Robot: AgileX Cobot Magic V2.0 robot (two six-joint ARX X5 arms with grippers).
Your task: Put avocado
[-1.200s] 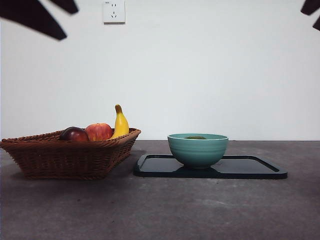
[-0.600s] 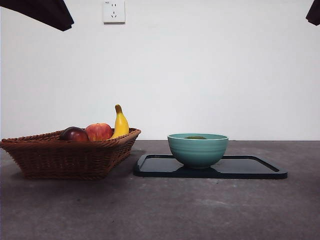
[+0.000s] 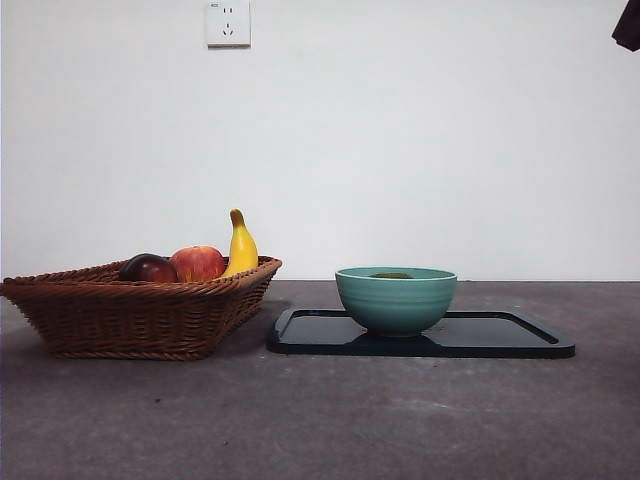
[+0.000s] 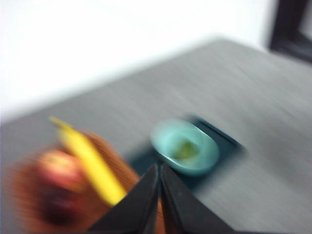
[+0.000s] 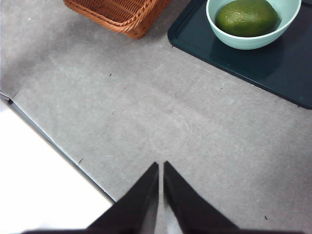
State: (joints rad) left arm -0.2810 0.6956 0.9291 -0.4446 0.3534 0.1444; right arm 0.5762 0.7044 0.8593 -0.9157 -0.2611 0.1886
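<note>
The avocado (image 5: 247,17) is a dull dark-green fruit lying inside the teal bowl (image 3: 396,299); from the front only its top (image 3: 391,275) shows above the rim. That bowl (image 5: 253,41) stands on a black tray (image 3: 500,338). My left gripper (image 4: 159,170) is shut and empty, high above the table; its view is blurred, with the bowl (image 4: 184,146) below. Shut and empty too, my right gripper (image 5: 161,168) hovers over bare table, well away from the tray (image 5: 273,68). A black tip (image 3: 628,25) shows at the front view's top right corner.
A wicker basket (image 3: 130,315) stands left of the tray with a dark red-purple fruit (image 3: 148,268), a red apple (image 3: 198,263) and a banana (image 3: 240,245). The basket's corner (image 5: 122,14) shows in the right wrist view. The table edge (image 5: 58,146) runs near the right gripper.
The dark arm at the front view's top left has risen out of the picture. The tip at the top right has shrunk. Bowl, tray and basket have not moved.
</note>
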